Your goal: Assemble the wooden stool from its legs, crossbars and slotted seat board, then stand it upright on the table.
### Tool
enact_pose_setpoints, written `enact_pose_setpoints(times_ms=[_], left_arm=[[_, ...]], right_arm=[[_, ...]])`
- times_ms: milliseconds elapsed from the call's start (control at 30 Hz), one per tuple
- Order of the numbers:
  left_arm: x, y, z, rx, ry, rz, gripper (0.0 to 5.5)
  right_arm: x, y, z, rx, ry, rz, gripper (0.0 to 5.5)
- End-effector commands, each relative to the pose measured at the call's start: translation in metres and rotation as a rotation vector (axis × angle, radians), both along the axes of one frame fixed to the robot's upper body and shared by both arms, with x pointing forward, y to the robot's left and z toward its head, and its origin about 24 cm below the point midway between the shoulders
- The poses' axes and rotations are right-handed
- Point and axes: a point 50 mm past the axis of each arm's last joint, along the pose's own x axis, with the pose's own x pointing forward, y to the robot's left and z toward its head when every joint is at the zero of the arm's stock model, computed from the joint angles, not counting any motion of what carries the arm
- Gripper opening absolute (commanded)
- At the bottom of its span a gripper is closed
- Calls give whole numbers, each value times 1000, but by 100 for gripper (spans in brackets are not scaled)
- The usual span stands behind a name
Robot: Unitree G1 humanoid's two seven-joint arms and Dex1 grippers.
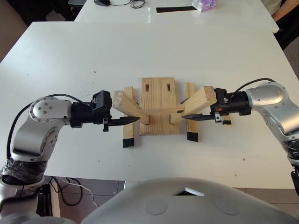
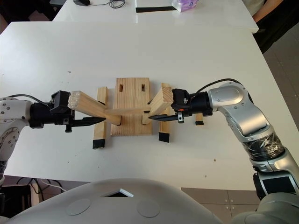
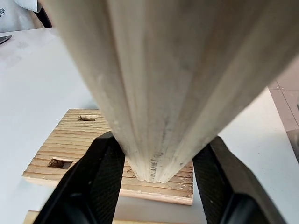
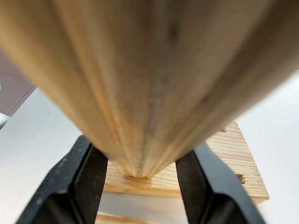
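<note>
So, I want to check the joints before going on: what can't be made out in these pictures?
- Whether the crossbar ends sit fully in the left leg and right leg: head views, the legs cover the joints.
- Any slots in the near half of the seat board: head views, crossbar and legs lie over it.
- The joints in both wrist views: the gripped leg, close and blurred, blocks them.

Head stereo pair sits high, looking forward and down over the white table (image 1: 56,56) from near edge to far edge, and both eyes share most of the top. The left wrist camera is jammed right up along the left leg (image 3: 163,84), the right wrist camera along the right leg (image 4: 140,79). Both catch the seat board (image 3: 65,144) beyond.
</note>
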Motion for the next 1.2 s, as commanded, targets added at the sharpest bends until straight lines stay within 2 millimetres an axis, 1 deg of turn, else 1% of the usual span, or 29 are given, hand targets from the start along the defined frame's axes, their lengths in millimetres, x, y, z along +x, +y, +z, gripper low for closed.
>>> enact_pose_setpoints(times_ms=[33,233,400,500,633,733,900,1067,1200], left_arm=[[-6,-31,-6,-39,17,-140,210],[2,-45,-5,-20,0,-172,206],[7,-63,-4,-20,-11,-222,206],[8,-70,-2,-39,-10,-237,206],[7,-75,-1,-68,4,-235,206],[7,-74,-2,-77,8,-216,206],[6,-61,-7,-56,24,-144,206],[9,-48,-17,-21,24,-51,206],[13,-39,-22,-4,5,7,206]], right_arm=[[-9,10,-41,-197,116,56,204],[-10,25,-46,-202,130,118,204],[-12,41,-52,-203,145,172,204],[-12,46,-53,-196,147,182,204],[-13,49,-51,-171,157,178,204],[-12,49,-50,-162,161,172,204],[-15,40,-44,-140,157,129,204],[-9,26,-39,-127,148,49,204],[-5,21,-38,-132,131,20,204]])
